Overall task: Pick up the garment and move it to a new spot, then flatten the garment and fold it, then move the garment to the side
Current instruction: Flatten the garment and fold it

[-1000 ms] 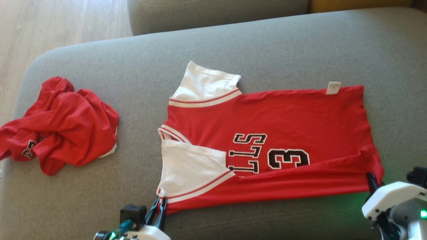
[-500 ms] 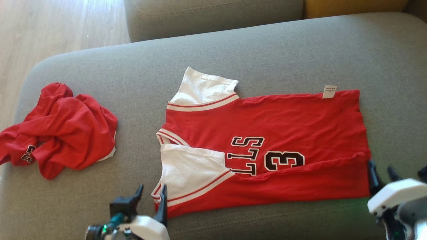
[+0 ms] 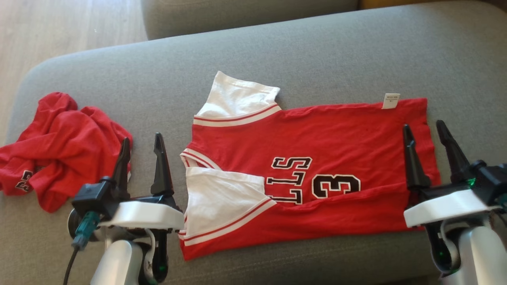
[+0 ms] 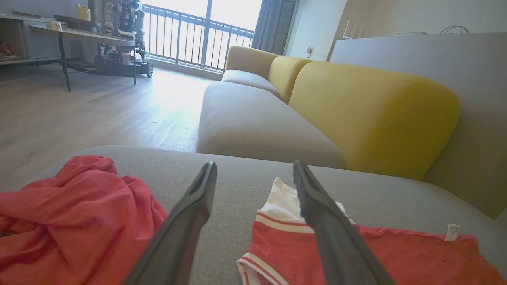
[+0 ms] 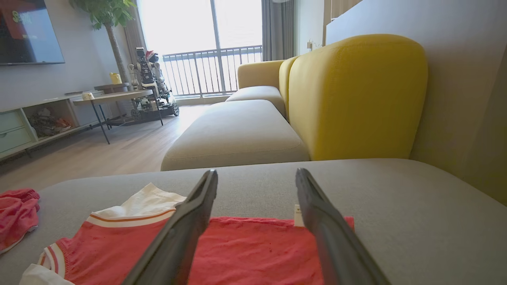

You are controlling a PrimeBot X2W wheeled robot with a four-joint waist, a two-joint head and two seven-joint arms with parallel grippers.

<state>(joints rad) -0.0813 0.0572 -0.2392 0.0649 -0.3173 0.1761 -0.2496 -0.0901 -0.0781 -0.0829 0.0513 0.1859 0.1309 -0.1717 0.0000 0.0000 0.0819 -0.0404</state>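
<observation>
The garment [image 3: 336,130] is soft matt cloth; the sofa [image 3: 317,51] a coarse grey weave; my left tool [image 3: 142,137] and right tool [image 3: 423,124] show matt dark plastic.

Jersey [image 3: 317,158] lies flat on cushion [image 3: 317,55], collar end left. Shirt [image 3: 67,150] lies bunched on cushion well left of jersey. Left gripper [image 3: 142,137] sits between shirt and jersey; right gripper [image 3: 424,124] at jersey's right edge.
</observation>
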